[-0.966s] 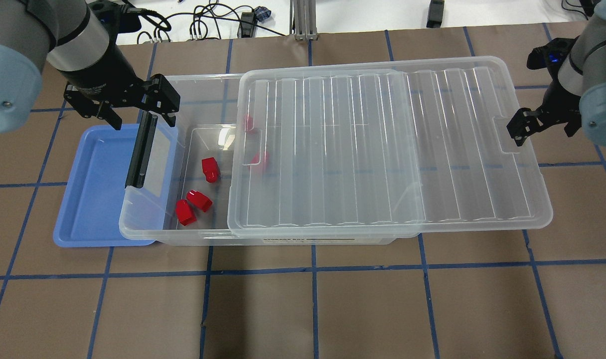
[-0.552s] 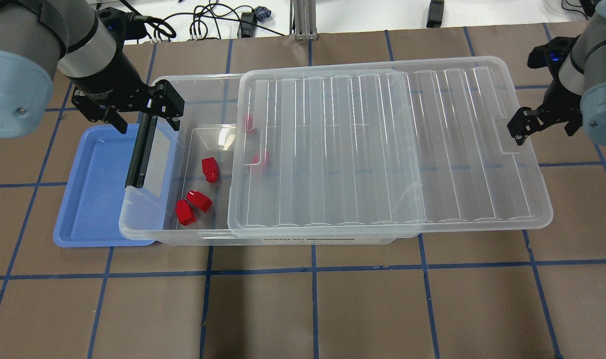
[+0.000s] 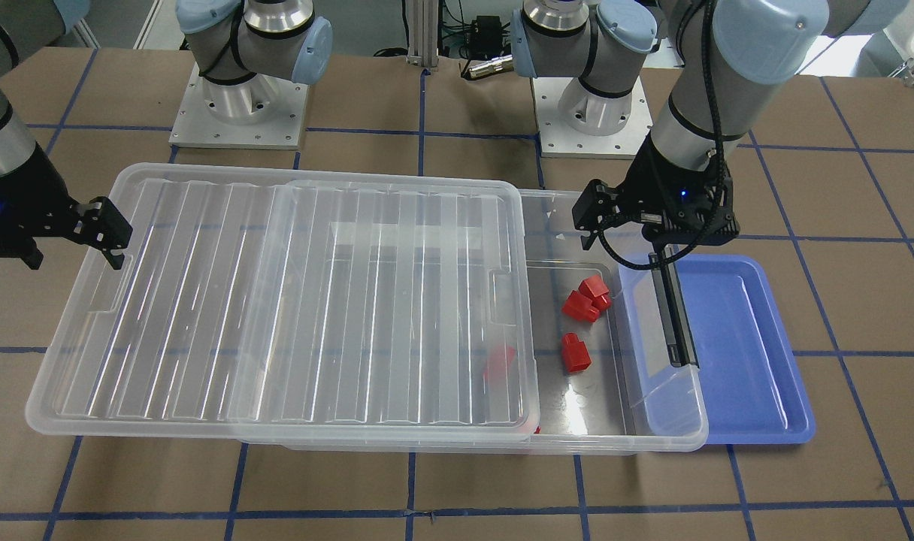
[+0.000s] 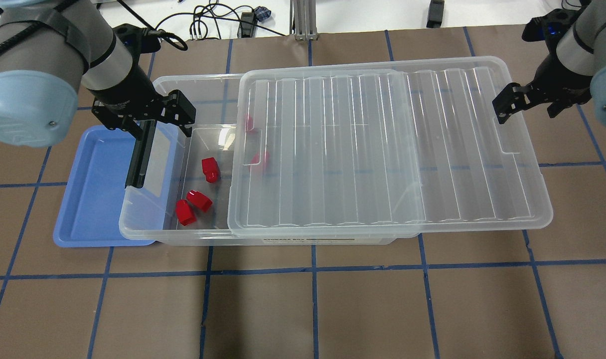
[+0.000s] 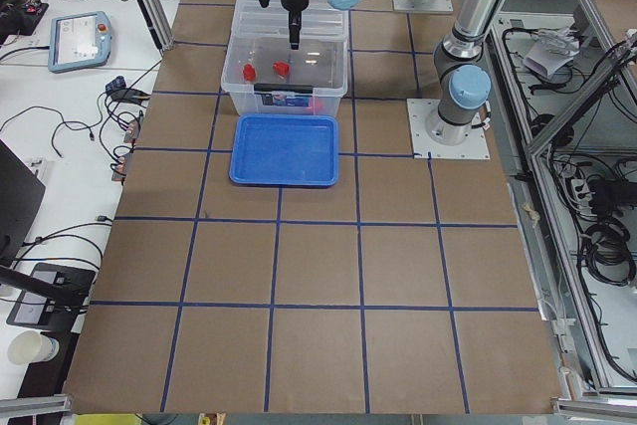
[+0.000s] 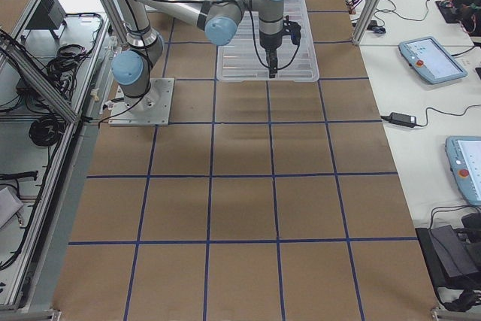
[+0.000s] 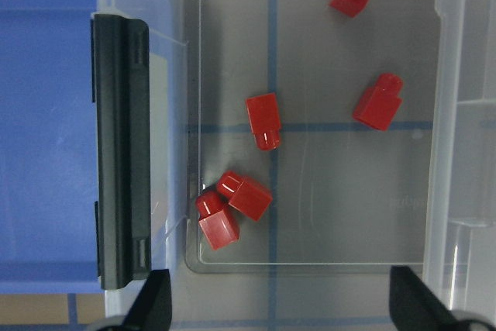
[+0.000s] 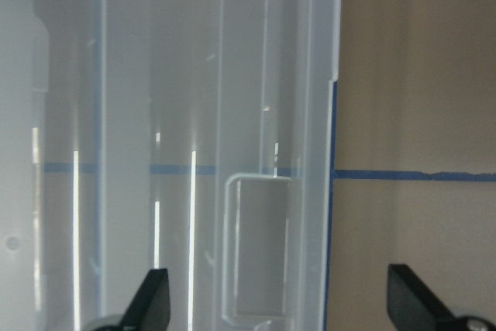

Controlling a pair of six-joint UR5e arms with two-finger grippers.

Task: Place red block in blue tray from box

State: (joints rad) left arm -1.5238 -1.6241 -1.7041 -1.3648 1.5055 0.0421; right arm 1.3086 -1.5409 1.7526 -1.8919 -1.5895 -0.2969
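Note:
Several red blocks lie in the open left end of the clear box (image 4: 203,87): one apart (image 4: 210,169) and two touching (image 4: 199,199). Two more show dimly under the ribbed lid (image 4: 382,149), which is slid to the right. The left wrist view shows the same blocks (image 7: 263,119). The blue tray (image 4: 91,189) lies partly under the box's left end, below the black latch handle (image 4: 141,154). My left gripper (image 4: 159,125) is open and empty above the box's back left corner. My right gripper (image 4: 527,107) is open and empty at the lid's right edge.
The lid overhangs the box on the right, as the top view (image 3: 201,300) shows. Brown table paper with blue tape lines surrounds the box. Cables and a metal post (image 4: 303,20) sit beyond the table's far edge.
My left gripper has moved down a little, still above the box's back left corner. My right gripper has moved a little toward the table's far edge.

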